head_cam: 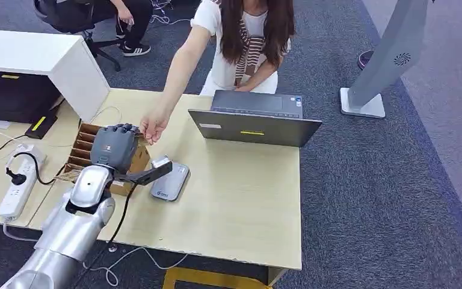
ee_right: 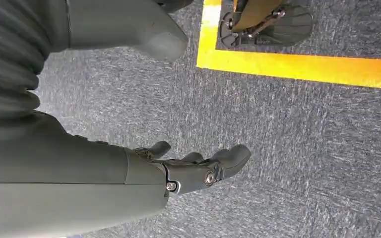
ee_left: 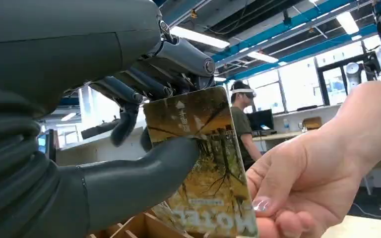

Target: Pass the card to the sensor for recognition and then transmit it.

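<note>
Left arm (head_cam: 66, 232): brushed silver metal shell, satin sheen. Left hand (head_cam: 113, 148): matt grey plastic back; in the left wrist view a ribbed, rubbery cover and a smooth matt thumb (ee_left: 144, 171). Card (ee_left: 203, 163): glossy printed plastic, faint glare on its face. Table (head_cam: 240, 198): pale wood-look laminate, smooth and matt. Organizer box (head_cam: 84, 150): raw brown cardboard or thin wood, cannot tell which. Sensor (head_cam: 169, 182): smooth grey plastic, slight sheen. Laptop (head_cam: 254, 126): dark matt metal-look lid. Power strip (head_cam: 18, 180): white glossy plastic. Carpet (ee_right: 278, 148): rough grey woven pile. Floor tape (ee_right: 297, 67): smooth yellow. Right hand (ee_right: 188, 166): matt dark plastic, metal screw heads.
</note>
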Robot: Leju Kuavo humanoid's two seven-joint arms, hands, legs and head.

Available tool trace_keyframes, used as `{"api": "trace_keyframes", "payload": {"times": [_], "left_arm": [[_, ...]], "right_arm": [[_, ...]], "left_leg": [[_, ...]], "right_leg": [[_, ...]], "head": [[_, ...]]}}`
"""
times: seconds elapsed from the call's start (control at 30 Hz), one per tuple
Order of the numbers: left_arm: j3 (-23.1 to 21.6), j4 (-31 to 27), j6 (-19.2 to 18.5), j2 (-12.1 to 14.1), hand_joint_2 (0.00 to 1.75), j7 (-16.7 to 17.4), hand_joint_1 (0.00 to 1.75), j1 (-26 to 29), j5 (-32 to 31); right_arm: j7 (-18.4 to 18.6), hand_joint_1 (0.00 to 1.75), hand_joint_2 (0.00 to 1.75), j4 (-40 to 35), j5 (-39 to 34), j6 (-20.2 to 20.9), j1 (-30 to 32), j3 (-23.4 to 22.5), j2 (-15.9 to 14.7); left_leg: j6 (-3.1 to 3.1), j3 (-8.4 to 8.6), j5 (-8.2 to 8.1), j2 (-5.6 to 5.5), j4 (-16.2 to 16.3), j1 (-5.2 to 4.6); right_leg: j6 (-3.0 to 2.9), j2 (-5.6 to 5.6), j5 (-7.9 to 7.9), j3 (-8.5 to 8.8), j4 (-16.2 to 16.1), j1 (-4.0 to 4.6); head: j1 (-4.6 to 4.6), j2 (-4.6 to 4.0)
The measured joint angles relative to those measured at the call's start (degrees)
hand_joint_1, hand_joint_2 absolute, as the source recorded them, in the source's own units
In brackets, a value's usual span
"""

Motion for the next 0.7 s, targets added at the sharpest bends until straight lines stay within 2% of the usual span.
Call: {"api": "trace_keyframes", "payload": {"times": [0.17,0.37,0.7], "left_arm": [[-0.26,0.28,0.24,-0.46,1.75,-0.37,1.75,0.01,0.7],[-0.68,0.31,2.47,-1.22,1.75,-1.51,1.75,0.61,2.6],[-1.31,0.48,4.39,-3.8,1.75,-2.23,1.75,3.75,3.98]], "right_arm": [[0.0,0.0,1.75,0.0,-0.46,0.09,0.01,-0.13,0.0],[0.0,0.0,1.75,0.0,-0.61,0.0,0.01,-0.46,0.0],[0.0,0.0,1.75,0.0,-0.57,0.09,0.0,-0.81,0.0]], "left_leg": [[0.0,0.0,0.0,0.0,0.0,0.0],[0.0,-0.02,0.0,0.0,0.0,0.0],[0.0,-0.03,0.0,-0.01,0.0,-0.01]], "right_leg": [[0.0,0.0,0.0,0.0,0.0,0.0],[0.0,-0.01,0.0,0.0,0.0,0.0],[0.0,-0.01,0.0,0.0,0.0,0.0]], "head": [[0.0,0.0],[0.0,0.0],[0.0,0.0]]}}
